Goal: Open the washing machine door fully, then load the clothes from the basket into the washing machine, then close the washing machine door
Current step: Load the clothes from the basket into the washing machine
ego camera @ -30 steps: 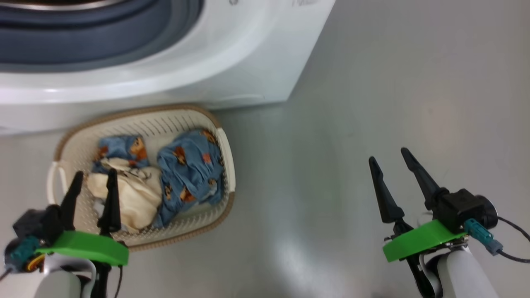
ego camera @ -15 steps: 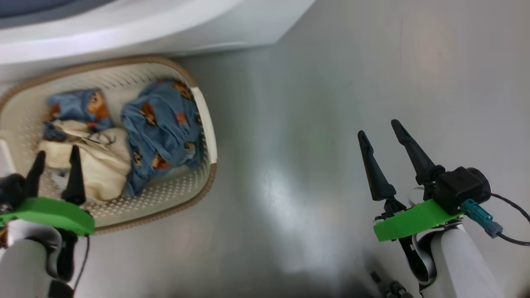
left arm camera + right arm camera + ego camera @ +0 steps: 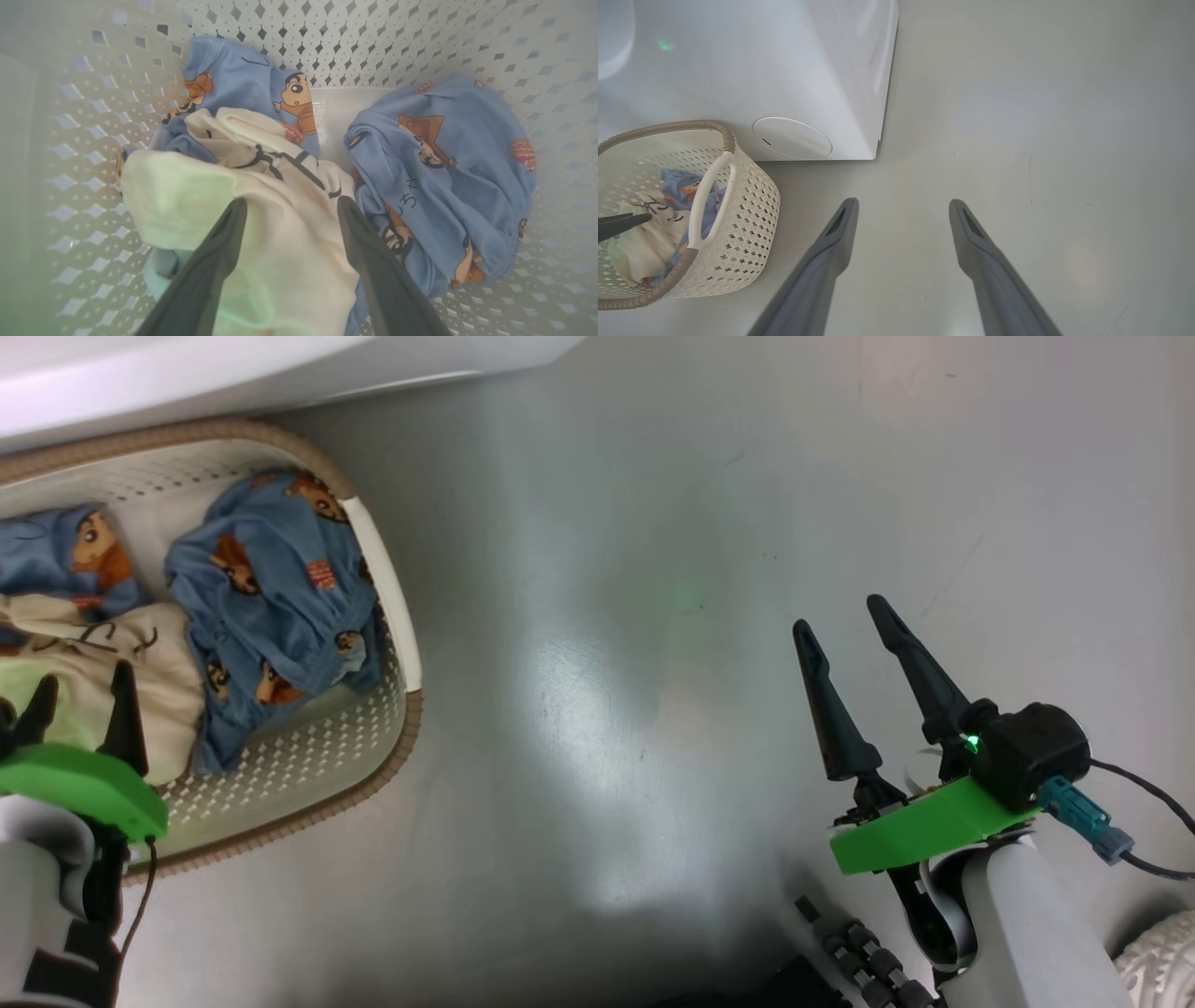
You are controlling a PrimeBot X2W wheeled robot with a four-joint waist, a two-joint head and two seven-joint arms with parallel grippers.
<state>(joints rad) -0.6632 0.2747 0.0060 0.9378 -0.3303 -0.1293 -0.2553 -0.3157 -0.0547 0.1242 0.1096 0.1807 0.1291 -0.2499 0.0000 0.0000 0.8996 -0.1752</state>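
The cream basket (image 3: 373, 569) stands on the floor against the white washing machine (image 3: 187, 373). In it lie the clothes: two blue cartoon-boy-print pieces (image 3: 271, 607) (image 3: 444, 177) and a cream piece (image 3: 289, 261). My left gripper (image 3: 82, 679) (image 3: 292, 203) is open inside the basket, its fingers straddling the cream piece; I cannot tell whether they touch it. My right gripper (image 3: 840, 616) (image 3: 903, 203) is open and empty over bare floor to the right of the basket (image 3: 752, 205). The washing machine door is out of view.
Grey floor (image 3: 653, 616) stretches right of the basket and machine (image 3: 808, 70). A round cover (image 3: 791, 137) sits low on the machine's front. Dark parts of my base (image 3: 850, 952) and a white object (image 3: 1162, 943) show at the bottom right.
The head camera has swung, so the machine's opening has slid out of the picture and the basket sits further left. Both grippers stay open; the left remains over the cream piece.
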